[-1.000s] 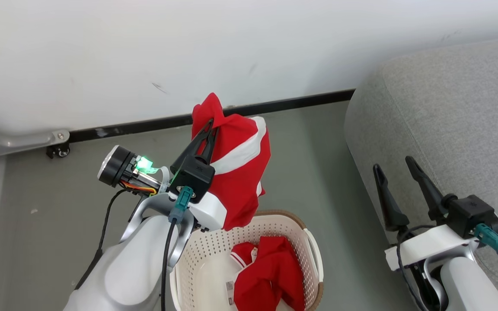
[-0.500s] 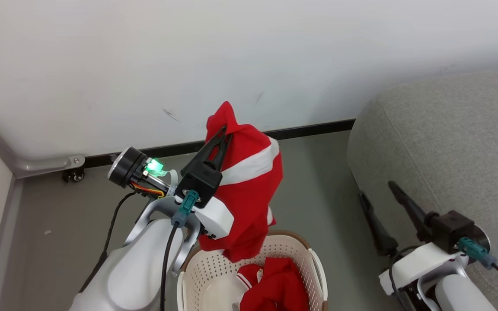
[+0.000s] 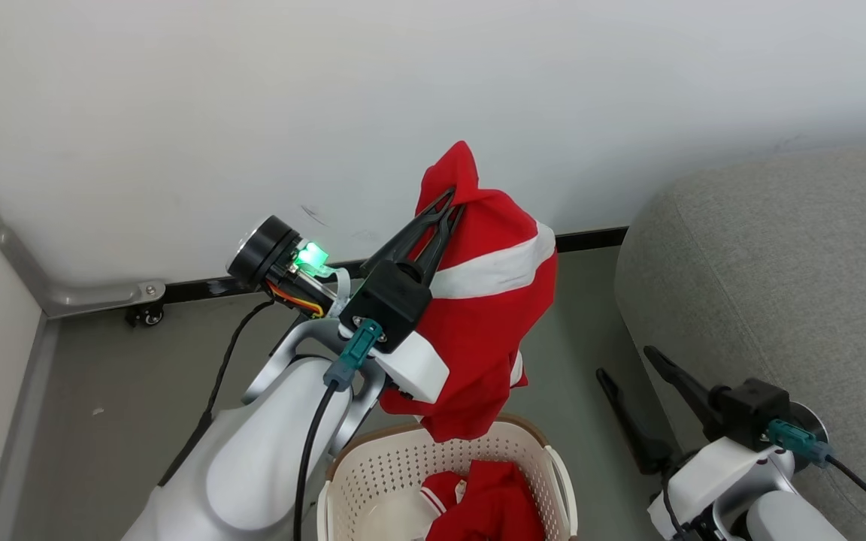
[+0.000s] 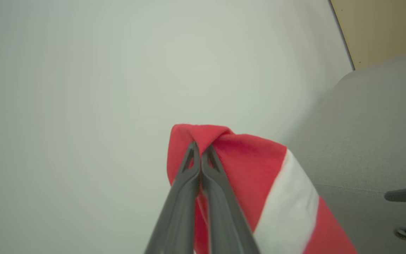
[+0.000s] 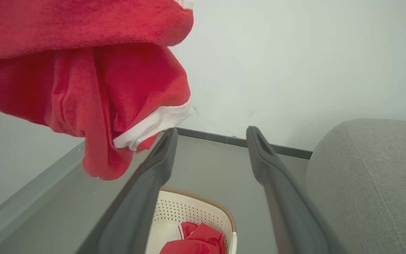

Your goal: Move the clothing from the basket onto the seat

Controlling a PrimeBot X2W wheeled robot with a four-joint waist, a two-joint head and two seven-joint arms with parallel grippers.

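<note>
My left gripper [image 3: 454, 204] is shut on a fold of red clothing [image 3: 489, 315] with a white stripe, held up in the air above the basket [image 3: 403, 469]. In the left wrist view the fingers [image 4: 189, 169] pinch the top of that clothing [image 4: 256, 165]. More red clothing [image 3: 489, 507] lies inside the cream perforated basket, also seen in the right wrist view [image 5: 192, 241]. The grey seat [image 3: 771, 285] stands to the right. My right gripper [image 3: 628, 361] is open and empty, low beside the seat's front. The hanging clothing [image 5: 93, 81] drapes at the right wrist view's upper left.
A white wall with a dark skirting strip [image 3: 591, 239] runs behind. Grey floor [image 3: 140, 391] lies left of the basket. A metal bracket with a small castor [image 3: 143, 315] sits at the wall's foot on the left.
My left gripper has lifted the red clothing higher and carried it rightward, toward the seat. The head camera has tilted up, so the basket sits lower in the picture. My right gripper stays open.
</note>
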